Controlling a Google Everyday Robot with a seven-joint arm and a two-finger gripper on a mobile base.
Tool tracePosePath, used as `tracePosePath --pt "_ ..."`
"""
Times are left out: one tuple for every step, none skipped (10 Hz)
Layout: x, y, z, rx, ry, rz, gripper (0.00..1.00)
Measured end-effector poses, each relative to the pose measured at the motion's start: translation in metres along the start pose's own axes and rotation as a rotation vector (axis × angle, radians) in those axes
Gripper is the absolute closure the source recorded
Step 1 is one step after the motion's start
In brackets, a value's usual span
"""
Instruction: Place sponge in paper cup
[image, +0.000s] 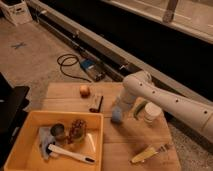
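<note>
**Sponge below the open gripper, beside the cup and not in it**

At the far left I see the yellow bin on the near corner of the wooden table. Inside it lie a pale blue cloth, a small metal cup, a brown knobbly lump and a white-handled tool across the bin's front.

Behind the bin, on bare wood, a small round orange fruit sits near the table's far edge. A dark brown block lies just to its right and a little nearer to me.

Next comes the gripper, pointing down at the middle of the table. Its fingers are open above the sponge, which is under them. I cannot tell whether its bottom edge touches the table. The white arm runs off to the right behind it.

The paper cup stands upright just right of the sponge and apart from it, its mouth uncovered.

At the front right a yellowish object lies on the wood.
</note>
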Motion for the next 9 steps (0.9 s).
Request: tracePosePath --pt "0.002 -0.003 0.007 -0.005 -0.012 -0.020 0.35" --pt "0.003 -0.011 0.018 -0.019 -0.019 -0.058 0.35" --pt "0.002 -0.017 0.030 -0.037 -0.024 -0.097 0.35" --pt "0.003 -0.021 0.038 -0.048 -0.029 -0.127 0.35" --pt "0.006 -0.020 0.044 -0.065 -0.035 -0.151 0.35" --pt "0.009 -0.021 0.051 -0.083 -0.039 -0.179 0.35" --pt "0.011 -0.021 0.056 -0.101 -0.041 -0.198 0.35" --pt "0.016 -0.017 0.058 -0.115 -0.042 -0.202 0.35" --pt "0.026 -0.013 0.056 -0.121 -0.033 -0.204 0.35"
